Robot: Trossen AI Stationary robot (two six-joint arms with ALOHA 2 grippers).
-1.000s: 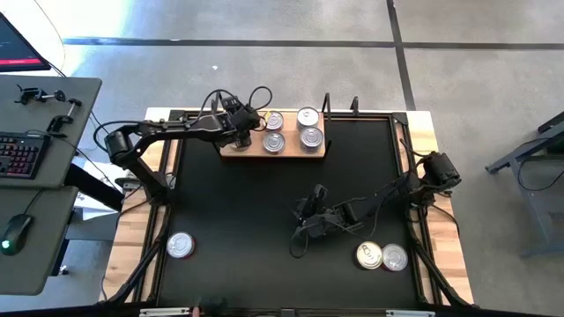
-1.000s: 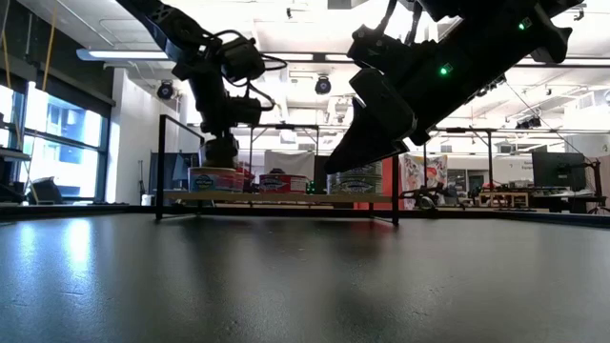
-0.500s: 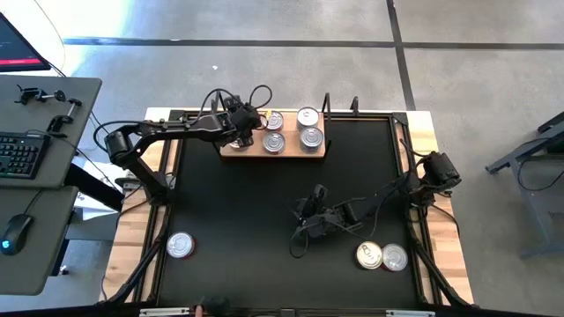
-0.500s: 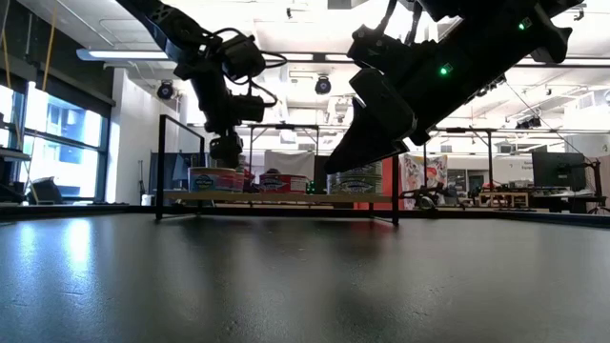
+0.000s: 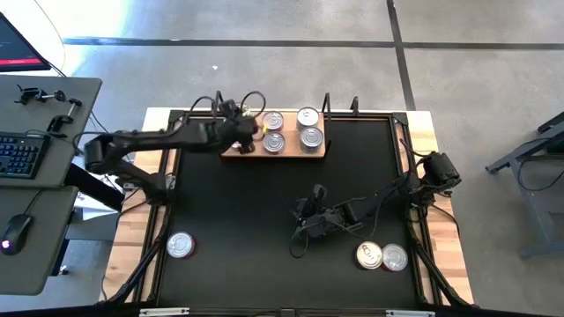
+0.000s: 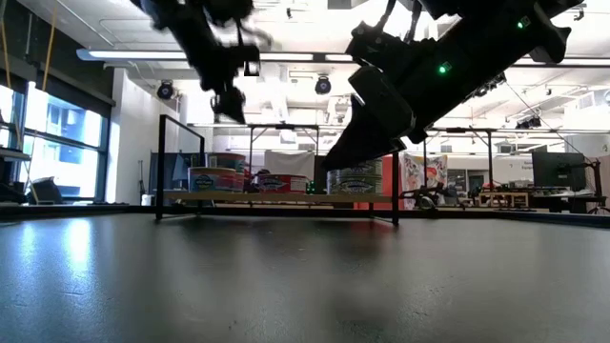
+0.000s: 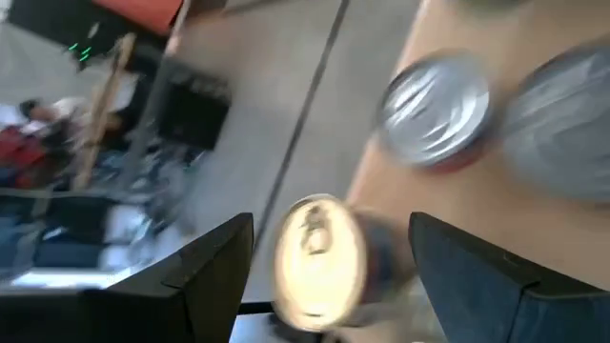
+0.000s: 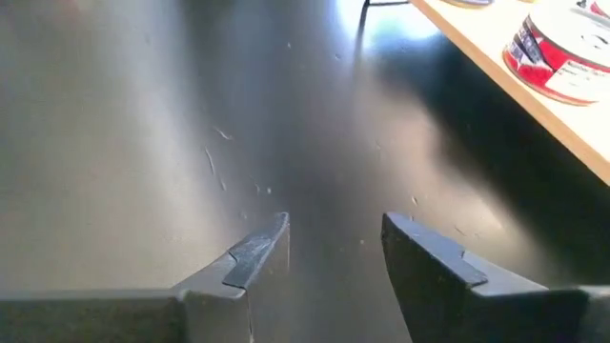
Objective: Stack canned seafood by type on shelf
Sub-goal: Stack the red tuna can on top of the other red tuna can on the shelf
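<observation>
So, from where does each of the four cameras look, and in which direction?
High view: above, straight down on the shelf, tins, both arms.
Low view: table height, level toward the shelf; arms enter from above.
Left wrist: over a gold tin, open left gripper.
Right wrist: over the black mat, open right gripper.
Shared: the shelf.

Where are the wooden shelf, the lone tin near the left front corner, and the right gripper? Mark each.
wooden shelf (image 5: 319, 151): high view, bare right end of the board.
lone tin (image 5: 180, 246): high view, middle of its lid.
right gripper (image 8: 332, 250): right wrist view, gap between the open fingertips.
</observation>
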